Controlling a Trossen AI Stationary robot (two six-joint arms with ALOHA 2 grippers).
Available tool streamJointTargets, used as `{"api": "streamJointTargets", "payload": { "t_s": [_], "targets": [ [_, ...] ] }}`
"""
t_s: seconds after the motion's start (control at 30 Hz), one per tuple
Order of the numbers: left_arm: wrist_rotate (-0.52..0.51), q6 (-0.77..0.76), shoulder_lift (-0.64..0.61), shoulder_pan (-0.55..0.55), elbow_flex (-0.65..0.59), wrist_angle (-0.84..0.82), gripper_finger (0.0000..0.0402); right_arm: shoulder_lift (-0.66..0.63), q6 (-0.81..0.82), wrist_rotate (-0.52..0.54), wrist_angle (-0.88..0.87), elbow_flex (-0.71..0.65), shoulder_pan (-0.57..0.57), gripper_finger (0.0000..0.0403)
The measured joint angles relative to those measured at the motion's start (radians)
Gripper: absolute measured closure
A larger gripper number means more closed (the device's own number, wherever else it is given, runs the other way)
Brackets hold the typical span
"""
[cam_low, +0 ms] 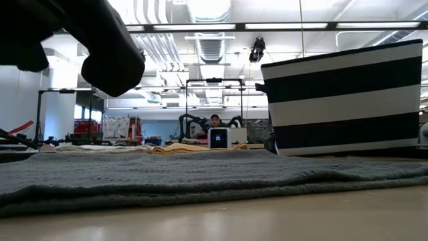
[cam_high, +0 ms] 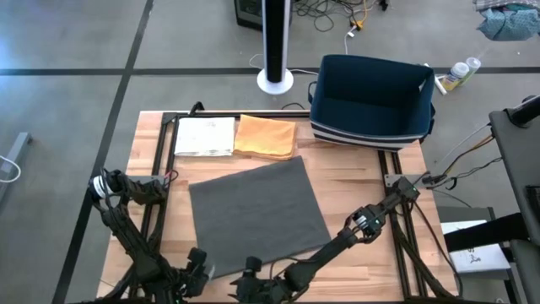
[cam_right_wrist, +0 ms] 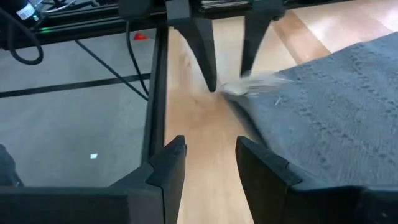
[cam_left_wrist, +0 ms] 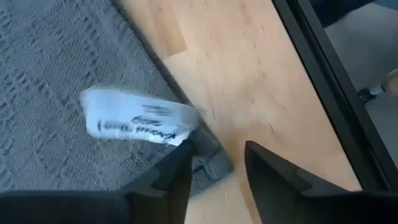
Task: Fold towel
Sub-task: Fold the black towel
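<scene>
both grippers sit at the table's near edge, fingers parted. left gripper (cam_left_wrist: pixel 214 180) straddles the grey towel (cam_high: pixel 257 211) corner by its white label (cam_left_wrist: pixel 140 121), not clamped; right gripper (cam_right_wrist: pixel 208 163) just beside. towel flat mid-table. beyond: orange cloth (cam_high: pixel 267 137), striped bin (cam_high: pixel 371 101).
</scene>
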Motion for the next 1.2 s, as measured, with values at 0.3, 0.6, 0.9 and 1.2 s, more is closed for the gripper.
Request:
{"api": "streamJointTargets", "payload": {
  "t_s": [0.3, 0.6, 0.9, 1.2],
  "targets": [
    [-0.095, -0.009, 0.002, 0.02, -0.009, -0.037, 0.0208, 0.0, 0.011, 0.002, 0.001, -0.002, 0.001, 0.0281],
    [-0.064, -0.026, 0.001, 0.027, -0.019, -0.037, 0.0246, 0.0, 0.009, 0.002, 0.001, -0.003, 0.001, 0.0273],
    [-0.064, -0.05, -0.029, 0.048, -0.019, -0.038, 0.0324, 0.001, 0.005, 0.002, 0.003, -0.003, 0.001, 0.027],
    [-0.001, -0.057, -0.088, 0.049, -0.019, -0.038, 0.0391, 0.003, 0.063, 0.001, -0.005, -0.077, -0.013, 0.0278]
  ]
}}
